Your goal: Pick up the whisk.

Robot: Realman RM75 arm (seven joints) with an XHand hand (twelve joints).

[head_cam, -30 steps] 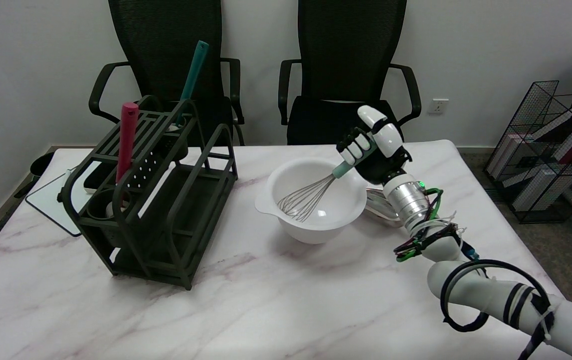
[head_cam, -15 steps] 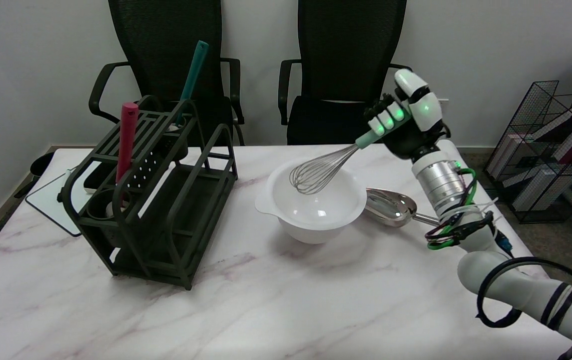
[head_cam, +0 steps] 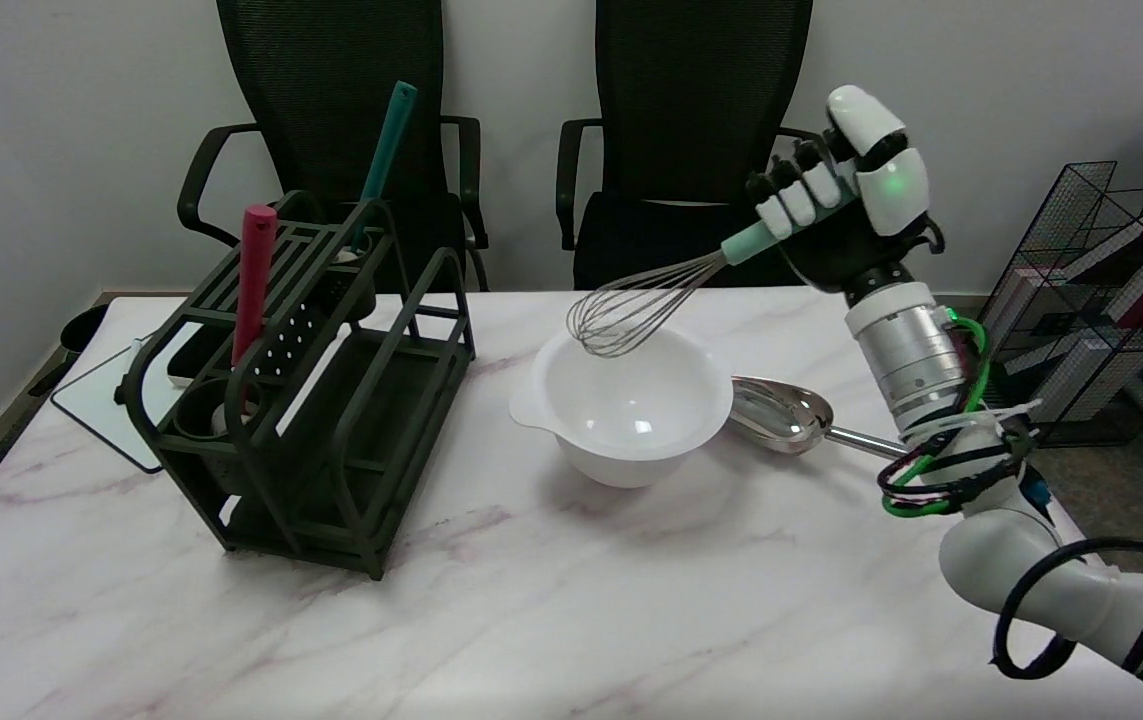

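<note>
Whisk lift: keep grip firm

Whisk (head_cam: 646,300) handle is clasped in the right hand (head_cam: 846,215), fingers wrapped closed around it. Wire head hangs below-left of the hand, above the bowl (head_cam: 621,410). Raise steadily, avoiding rim contact.

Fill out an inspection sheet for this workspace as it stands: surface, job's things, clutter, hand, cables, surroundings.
Surface: white marble-pattern table, no spills seen.
Job's things: whisk held in the air, wire end low over the white bowl, handle tilted up to the right.
Clutter: dark rack on the left holding a red handle and a teal handle; metal scoop lying right of the bowl; white board at the left edge.
Hand: right hand grips the whisk's pale green handle.
Cables: green, red and black wires bundled at the forearm; black loop lower down.
Surroundings: two black chairs behind the table; wire shelf of books at right.
</note>
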